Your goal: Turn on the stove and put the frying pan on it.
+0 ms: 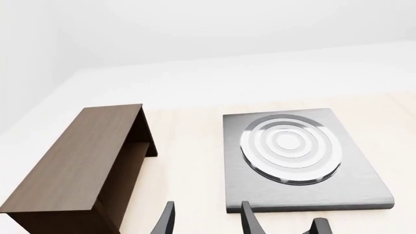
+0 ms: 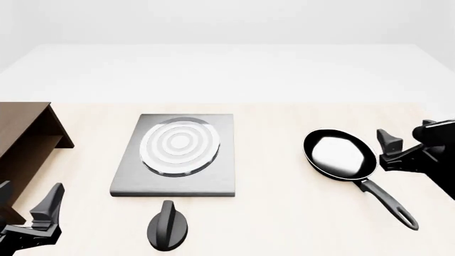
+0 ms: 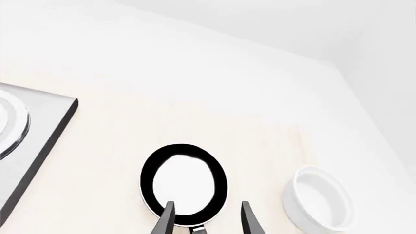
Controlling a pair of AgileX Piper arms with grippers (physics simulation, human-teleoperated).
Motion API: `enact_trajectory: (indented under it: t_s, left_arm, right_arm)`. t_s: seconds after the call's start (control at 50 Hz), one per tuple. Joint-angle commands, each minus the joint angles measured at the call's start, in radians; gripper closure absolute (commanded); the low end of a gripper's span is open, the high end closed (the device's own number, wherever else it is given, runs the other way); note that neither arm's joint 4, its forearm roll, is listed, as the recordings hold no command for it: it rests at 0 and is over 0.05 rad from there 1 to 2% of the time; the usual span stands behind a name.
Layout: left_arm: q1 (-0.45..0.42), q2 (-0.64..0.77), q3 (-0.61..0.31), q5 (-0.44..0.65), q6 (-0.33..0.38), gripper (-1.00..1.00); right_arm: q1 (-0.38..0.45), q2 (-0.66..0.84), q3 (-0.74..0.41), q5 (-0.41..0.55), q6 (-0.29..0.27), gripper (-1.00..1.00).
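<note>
The stove is a grey plate with a ringed burner, left of the table's middle. Its black oval knob lies just in front of it. The black frying pan sits on the table to the right, its handle pointing to the near right. My right gripper is open and empty, just right of the pan. In the right wrist view the pan shows beyond the fingers. My left gripper is open and empty at the near left. Its wrist view shows the stove.
A dark brown wooden cabinet stands at the left edge and also shows in the left wrist view. A white bowl sits right of the pan in the right wrist view. It is mostly hidden in the front view.
</note>
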Motion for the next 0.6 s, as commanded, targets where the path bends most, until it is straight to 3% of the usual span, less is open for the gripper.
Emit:
enact_trajectory:
  t_s: [0.02,0.18,0.28,0.48,0.6]
  left_arm:
    - [0.030,-0.005,0.172,-0.172,-0.013,-1.00]
    - [0.037,0.014,0.172,-0.183,-0.008,-1.00]
    - [0.041,0.036,0.172,-0.199,-0.017,-1.00]
    - [0.040,0.022,0.172,-0.184,-0.022,-1.00]
    - [0.040,0.025,0.172,-0.186,-0.026,-1.00]
  right_arm:
    - [-0.114,0.008,0.152,-0.048,-0.061,-1.00]
    - [-0.137,0.116,0.242,-0.192,-0.096,-1.00]
    - [-0.147,0.232,0.312,-0.348,-0.123,-1.00]
    - [-0.170,0.436,0.332,-0.534,-0.110,-1.00]
    - [-0.180,0.506,0.326,-0.589,-0.115,-1.00]
